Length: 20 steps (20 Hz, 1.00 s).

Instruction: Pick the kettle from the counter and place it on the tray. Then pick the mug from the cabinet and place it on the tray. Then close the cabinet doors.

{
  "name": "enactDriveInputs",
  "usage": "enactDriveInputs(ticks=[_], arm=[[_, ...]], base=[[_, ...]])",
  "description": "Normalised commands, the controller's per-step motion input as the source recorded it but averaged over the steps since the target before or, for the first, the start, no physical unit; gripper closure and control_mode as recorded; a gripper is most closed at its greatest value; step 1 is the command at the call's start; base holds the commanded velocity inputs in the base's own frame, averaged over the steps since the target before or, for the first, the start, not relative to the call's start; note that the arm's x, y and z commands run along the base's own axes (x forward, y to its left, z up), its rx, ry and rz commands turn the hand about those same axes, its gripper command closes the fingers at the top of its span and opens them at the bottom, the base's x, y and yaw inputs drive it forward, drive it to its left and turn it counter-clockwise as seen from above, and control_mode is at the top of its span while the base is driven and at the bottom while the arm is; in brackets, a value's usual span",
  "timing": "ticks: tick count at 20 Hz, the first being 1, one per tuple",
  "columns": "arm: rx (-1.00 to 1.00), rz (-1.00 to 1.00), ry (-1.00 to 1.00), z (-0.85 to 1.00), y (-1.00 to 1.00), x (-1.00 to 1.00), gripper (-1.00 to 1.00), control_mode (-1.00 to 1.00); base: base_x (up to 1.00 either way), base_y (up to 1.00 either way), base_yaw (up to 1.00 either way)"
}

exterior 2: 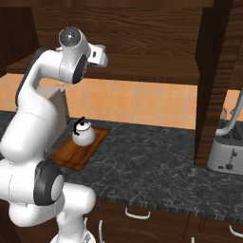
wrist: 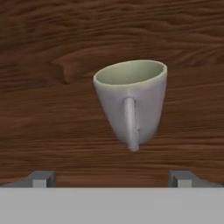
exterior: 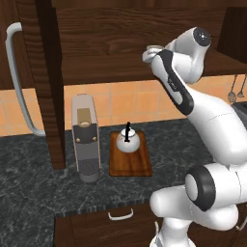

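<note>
— Drawer front and counter [exterior: 38, 193] edge sit closest from the left base side. Beyond them, is the kettle [exterior: 127, 141] already on the tray [exterior: 130, 161]?

— Yes, upright on the board, beside a coffee machine [exterior: 86, 144]. First step looks done. The arm reaches up into the open cabinet [exterior: 120, 48].

— And from the right base side?

— Same: kettle [exterior 2: 83, 134] on the tray [exterior 2: 71, 154], door [exterior 2: 216, 80] swung open, a toaster [exterior 2: 227, 154] past it.

— The hand's own look?

— Mug [wrist: 131, 100] stands on the shelf, handle toward us, greenish inside with nothing visible in it. Fingers of the gripper [wrist: 112, 178] stand wide apart either side, not touching. Mug and doors remain.
</note>
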Motion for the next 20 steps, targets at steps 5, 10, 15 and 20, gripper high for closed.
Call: enactDriveInputs(ticks=[5, 10, 15, 20], arm=[[0.00, 0.00, 0.07, 0.00, -0.02, 0.48, -1.00, -1.00], [0.00, 0.00, 0.00, -0.01, -0.10, 0.33, -1.00, -1.00], [0.00, 0.00, 0.00, -0.01, -0.18, 0.20, -1.00, -1.00], [0.00, 0.00, 0.00, -0.02, 0.00, 0.03, 1.00, -1.00]], base=[[0.00, 0.00, 0.00], [0.00, 0.00, 0.00], [0.00, 0.00, 0.00], [0.00, 0.00, 0.00]])
